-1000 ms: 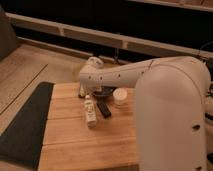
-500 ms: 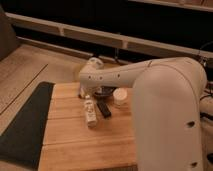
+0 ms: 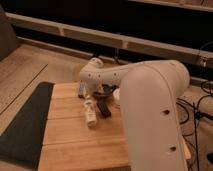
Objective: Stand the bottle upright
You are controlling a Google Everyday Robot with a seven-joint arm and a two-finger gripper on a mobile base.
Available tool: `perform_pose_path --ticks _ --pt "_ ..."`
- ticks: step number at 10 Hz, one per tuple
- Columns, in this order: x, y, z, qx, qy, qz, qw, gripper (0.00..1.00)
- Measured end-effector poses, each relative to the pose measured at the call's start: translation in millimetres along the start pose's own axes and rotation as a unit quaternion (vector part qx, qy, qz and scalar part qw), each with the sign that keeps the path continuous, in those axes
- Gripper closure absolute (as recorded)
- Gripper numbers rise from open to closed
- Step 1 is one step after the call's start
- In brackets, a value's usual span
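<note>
The bottle (image 3: 90, 113) is a small whitish plastic one with a pale label. It lies on its side on the wooden table (image 3: 75, 145), its long axis running roughly front to back. My gripper (image 3: 92, 92) hangs just behind and above the bottle's far end at the tip of the white arm (image 3: 150, 100). One grey finger (image 3: 81, 89) shows to the left, and a dark part shows to the right. The jaws stand apart with nothing between them and do not touch the bottle.
A flat black block (image 3: 104, 109) lies right beside the bottle. A short white jar (image 3: 117, 95) stands behind it, partly hidden by the arm. A dark mat (image 3: 22, 125) covers the floor left of the table, and a railing runs along the back.
</note>
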Motion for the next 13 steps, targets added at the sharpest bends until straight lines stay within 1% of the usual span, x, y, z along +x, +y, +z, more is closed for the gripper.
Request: perform_pose_path --ticks 1,2,3,4,5,6,8,9,11,13 --pt "0 7 14 -0.008 0.008 0.002 0.9999 0.35" --pt "6 12 27 -0.017 0.02 0.008 0.9996 0.35" --pt "10 17 36 -0.025 0.031 0.012 0.9991 0.35" --pt "17 23 46 -0.031 0.046 0.012 0.9984 0.35" --pt "21 33 52 -0.035 0.06 0.008 0.9975 0.35" --pt "22 39 55 -0.034 0.07 0.004 0.997 0.35" --pt "22 40 54 -0.019 0.085 -0.003 0.9962 0.35" --pt "18 41 52 -0.012 0.086 -0.009 0.9962 0.35" --pt "9 45 49 0.008 0.09 -0.028 0.9955 0.35" --pt "1 55 47 0.02 0.091 -0.048 0.9945 0.35"
